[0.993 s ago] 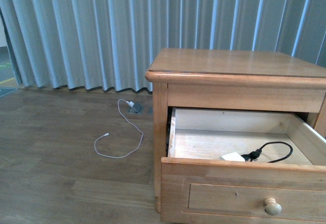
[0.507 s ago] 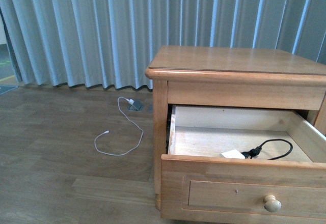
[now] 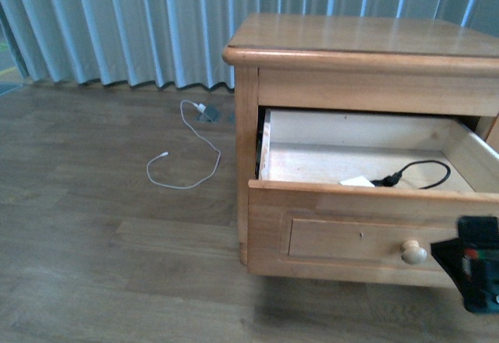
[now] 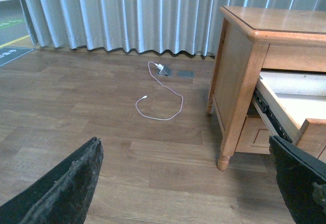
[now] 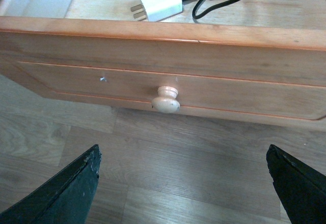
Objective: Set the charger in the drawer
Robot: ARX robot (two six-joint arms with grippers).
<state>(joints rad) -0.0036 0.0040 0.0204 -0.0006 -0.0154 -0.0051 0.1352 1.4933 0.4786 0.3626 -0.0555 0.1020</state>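
The upper drawer (image 3: 366, 226) of the honey-coloured nightstand stands pulled open. The white charger (image 3: 357, 181) lies on its pale floor near the front, with its black cable (image 3: 425, 173) looped to the right. In the right wrist view the charger (image 5: 160, 2) lies just behind the drawer front (image 5: 229, 89), above the round knob (image 5: 166, 99). My right gripper (image 5: 183, 193) is open and empty, in front of and below the knob; it also shows in the front view (image 3: 477, 273). My left gripper (image 4: 186, 188) is open and empty above the floor, left of the nightstand (image 4: 244, 66).
A thin white cable (image 3: 183, 164) with a small grey adapter (image 3: 207, 113) lies on the wood floor left of the nightstand, near the grey curtains (image 3: 140, 23). It also shows in the left wrist view (image 4: 160, 99). The nightstand's leg (image 4: 224, 158) stands close to my left gripper.
The front view has shifted, so the nightstand sits higher in the frame. My right gripper has come into view at the lower right, in front of the drawer front. The charger has not moved.
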